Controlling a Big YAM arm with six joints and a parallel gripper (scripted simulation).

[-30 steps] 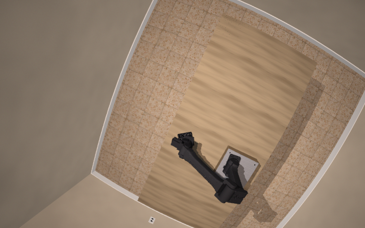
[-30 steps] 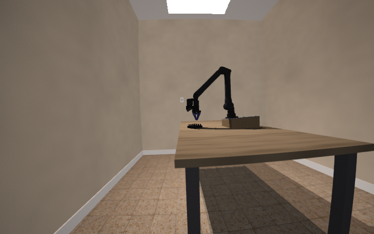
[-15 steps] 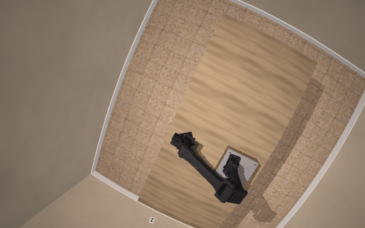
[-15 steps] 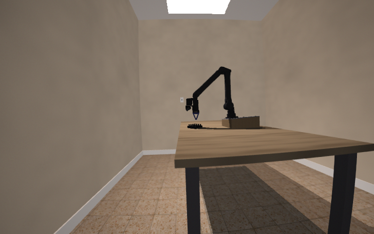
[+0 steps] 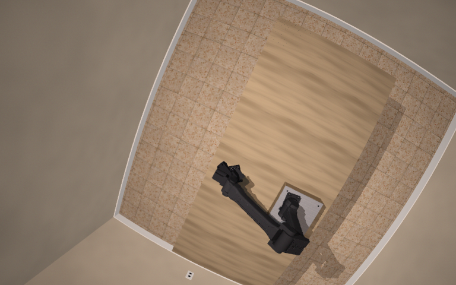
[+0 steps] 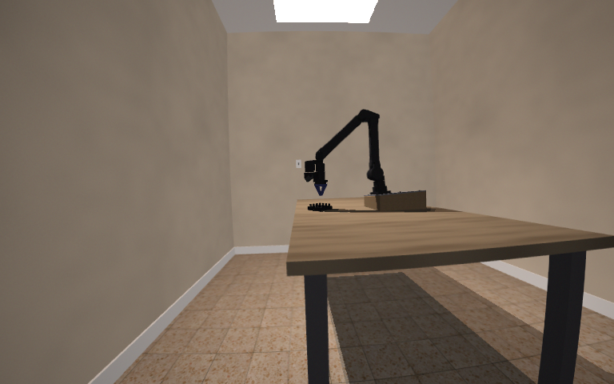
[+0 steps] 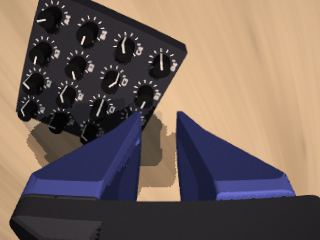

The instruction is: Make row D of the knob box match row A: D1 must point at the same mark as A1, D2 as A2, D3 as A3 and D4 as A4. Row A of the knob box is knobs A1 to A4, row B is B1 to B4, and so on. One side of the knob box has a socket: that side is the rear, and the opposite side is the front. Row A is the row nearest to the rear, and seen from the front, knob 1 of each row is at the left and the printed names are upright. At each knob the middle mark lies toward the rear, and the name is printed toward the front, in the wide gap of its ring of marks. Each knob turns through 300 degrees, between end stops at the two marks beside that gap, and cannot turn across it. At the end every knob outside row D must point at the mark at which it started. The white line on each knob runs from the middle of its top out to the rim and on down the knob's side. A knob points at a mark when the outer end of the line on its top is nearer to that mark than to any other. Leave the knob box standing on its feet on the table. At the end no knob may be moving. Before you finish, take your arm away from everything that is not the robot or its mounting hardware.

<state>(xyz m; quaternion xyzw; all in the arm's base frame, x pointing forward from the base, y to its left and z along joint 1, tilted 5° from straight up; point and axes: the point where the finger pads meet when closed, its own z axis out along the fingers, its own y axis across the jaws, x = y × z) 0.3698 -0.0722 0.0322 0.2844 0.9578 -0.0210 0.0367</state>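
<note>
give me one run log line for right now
gripper: partly open, nothing held | pose: above knob box | contact: none seen | box: on table

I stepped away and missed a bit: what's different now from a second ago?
The pincer has twisted clockwise, seen from above, with the wrist covering more of the knob box in that view. Nothing was gripped or released. The arm's base and table look unchanged.
</note>
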